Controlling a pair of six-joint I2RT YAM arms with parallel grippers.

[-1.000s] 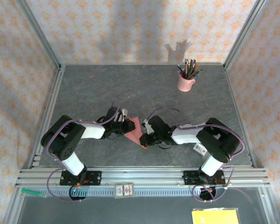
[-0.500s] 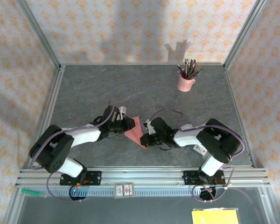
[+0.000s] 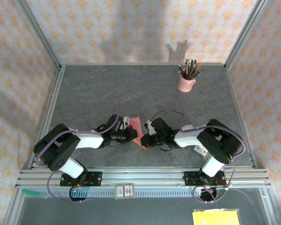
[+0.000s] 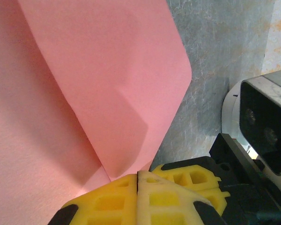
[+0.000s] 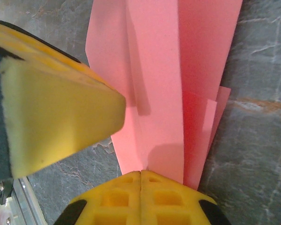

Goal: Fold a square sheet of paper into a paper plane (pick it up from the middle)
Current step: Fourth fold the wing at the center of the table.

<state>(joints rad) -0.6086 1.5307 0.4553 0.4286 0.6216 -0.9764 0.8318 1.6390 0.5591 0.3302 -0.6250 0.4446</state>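
While my L gripper (image 3: 131,135) sits pinched tight on edge of pink sheet (image 3: 137,125), sheet lies near-centre of table (image 3: 93,89) betw both arms, layered flaps already creased. R gripper (image 3: 145,140) clamped on sheet's narrow end. Step, I judge: mid-fold, forming dart. Next: one side anchors, other folds flap, presses crease w/o tearing.

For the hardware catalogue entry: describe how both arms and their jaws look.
The left arm and right arm both have black joint housings and white link covers, with a lilac cable looping along each. The right arm carries a small red-and-white sticker. The jaws are yellow plastic with square waffle pockets, on black mounts. A grey box camera rides on the right wrist.
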